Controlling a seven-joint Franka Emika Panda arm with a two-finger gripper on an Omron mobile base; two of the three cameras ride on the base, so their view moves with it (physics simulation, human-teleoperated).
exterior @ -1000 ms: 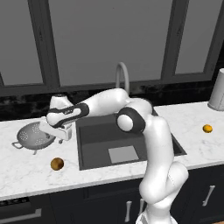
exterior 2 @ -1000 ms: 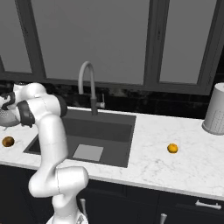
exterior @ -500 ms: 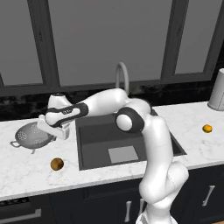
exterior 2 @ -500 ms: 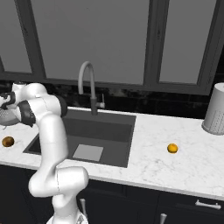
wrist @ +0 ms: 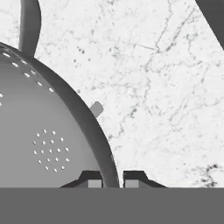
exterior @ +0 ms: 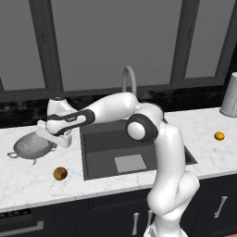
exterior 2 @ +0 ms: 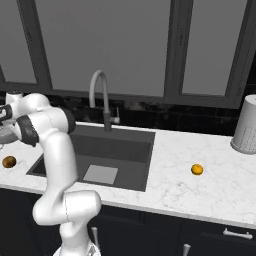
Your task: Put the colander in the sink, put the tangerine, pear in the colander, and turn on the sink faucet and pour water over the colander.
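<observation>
Gripper (wrist: 112, 178) is clamping the colander (exterior: 33, 145) rim on the desk (exterior: 28, 178) — sink (exterior: 134, 143) placement, fruit, water all pending.

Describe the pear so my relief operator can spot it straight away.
Start at the dark sink set in the marble counter. On the counter to its left stands the silver colander; the pear lies nearer the counter's front edge. It is dull brownish-golden, unlike the bright orange tangerine right of the sink.
</observation>
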